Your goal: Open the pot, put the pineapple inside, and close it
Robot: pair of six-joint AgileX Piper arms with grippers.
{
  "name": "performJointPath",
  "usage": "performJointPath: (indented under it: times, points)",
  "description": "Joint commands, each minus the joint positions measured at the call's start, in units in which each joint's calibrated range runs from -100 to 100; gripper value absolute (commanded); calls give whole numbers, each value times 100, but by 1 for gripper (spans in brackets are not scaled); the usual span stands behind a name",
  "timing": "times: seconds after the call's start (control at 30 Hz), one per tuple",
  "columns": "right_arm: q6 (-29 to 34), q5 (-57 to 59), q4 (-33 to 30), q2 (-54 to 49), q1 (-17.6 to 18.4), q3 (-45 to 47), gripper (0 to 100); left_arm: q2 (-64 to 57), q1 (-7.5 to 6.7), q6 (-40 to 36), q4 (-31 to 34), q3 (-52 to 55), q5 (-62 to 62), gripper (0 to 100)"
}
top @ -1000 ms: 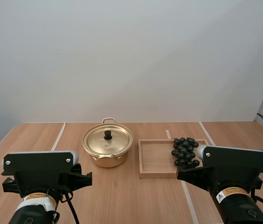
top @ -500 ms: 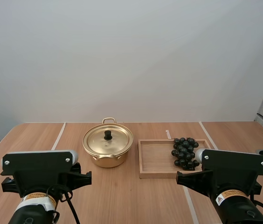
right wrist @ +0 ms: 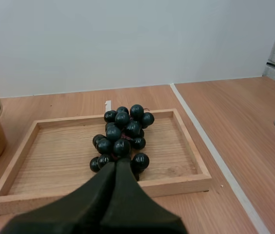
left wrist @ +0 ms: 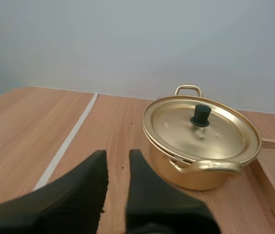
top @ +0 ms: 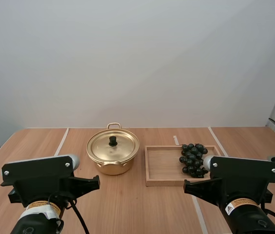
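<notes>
Left end effector (left wrist: 117,155): its two black fingers stood apart with a narrow gap, ribbed inner faces turned to each other, holding nothing, pointed toward the tabletop (top: 127,204) near the pot (top: 112,167).
Right end effector (right wrist: 115,165): its fingers lay together as one dark wedge, gripping nothing; the tip pointed at the near berries of the bunch of grapes (right wrist: 123,136), and contact could not be told.
Change: the left arm (top: 39,183) had tilted and shifted slightly toward the pot since half a second before; the right arm (top: 242,178) sat where it was half a second before, lower than a second before; pot, tray and grapes had not moved.
Pot: round, shiny gold-coloured metal with two looped side handles, upright on the tabletop just left of the wooden tray (top: 163,181).
Lid (top: 113,147): a smooth, shallow gold dome with a small black knob (top: 112,141), seated on the pot.
Fruit: the grapes were dark, glossy and round, clustered at the right end of the tray.
Tray: a shallow rectangle of pale wood with a raised rim.
Tabletop: wood grain, crossed by white tape lines (top: 61,142).
</notes>
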Motion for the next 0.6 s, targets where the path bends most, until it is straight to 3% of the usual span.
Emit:
performJointPath:
  times: [0.0,0.17,0.57]
  points:
    - [-43,22,16,-44,21,0,0,-26,10,74,-407,14,-79,0]
    - [-29,22,16,-44,19,0,0,-26,10,1102,-865,14,-177,0]
    - [-103,22,24,-44,23,0,0,-26,10,1786,-903,14,-211,0]
